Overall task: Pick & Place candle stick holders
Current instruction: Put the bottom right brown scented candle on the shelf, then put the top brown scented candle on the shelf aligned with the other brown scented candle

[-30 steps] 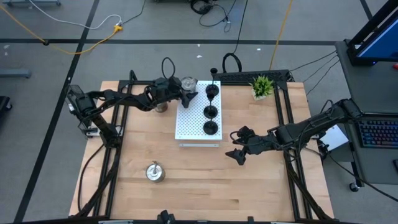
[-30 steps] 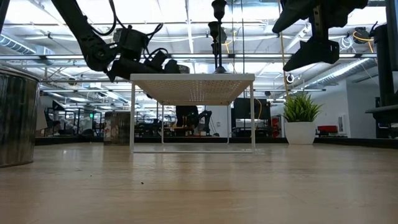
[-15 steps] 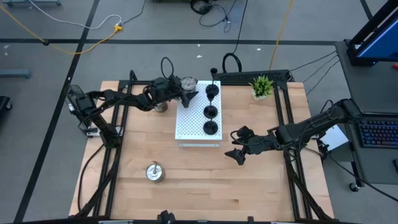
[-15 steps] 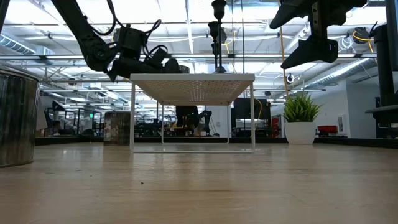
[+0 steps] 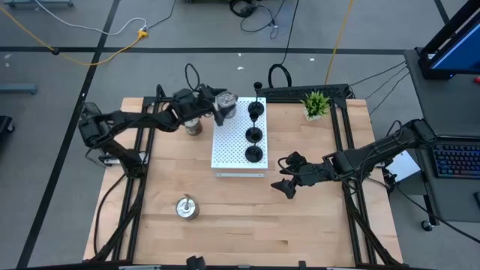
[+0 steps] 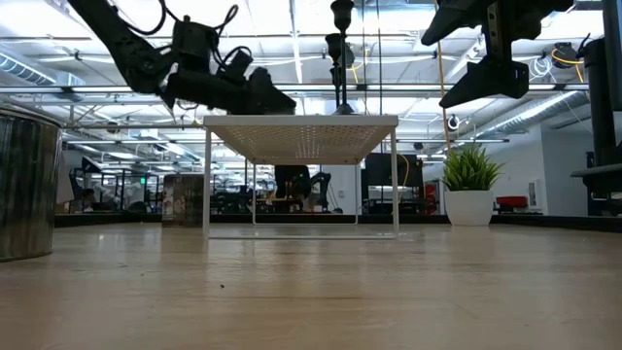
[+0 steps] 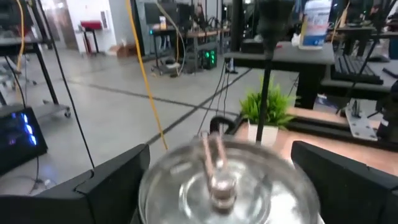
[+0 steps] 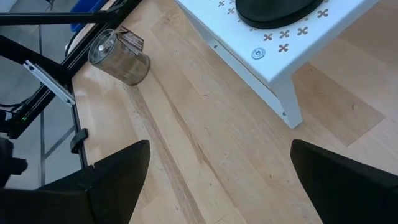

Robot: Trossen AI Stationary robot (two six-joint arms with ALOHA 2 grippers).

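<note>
Silver candle stick holder [image 5: 225, 100] at the far-left corner of the white perforated board [image 5: 238, 154], seen large between the left gripper's fingers [image 7: 109, 180] in the left wrist view [image 7: 224, 180], round dish with a short central post. Three black candle stick holders [image 5: 254, 135] in a row along the board's right side, far to near, round bases flat on the perforated top. Second silver holder [image 5: 193, 126] on the bare wood just left of the board, near the far edge. Third silver holder [image 5: 186, 207] alone on the near-left part of the table [image 5: 315, 225], well apart from the board.

Left gripper [image 5: 220, 109] at the board's far-left corner, fingers spread wide on either side of the silver holder there; contact with it not discernible. Left arm stretched from the table's left edge toward the far right, elbow raised, wrist roughly level in the low view [image 6: 243, 92], just above the board's top.

Right gripper [image 5: 285, 176] hanging over bare wood just right of the board's near-right corner, fingers wide apart and empty. Right arm reaching in from the right edge, forearm nearly level, wrist angled down toward the table.

Small green potted plant [image 5: 316, 103] at the far-right of the table, apart from both arms.
</note>
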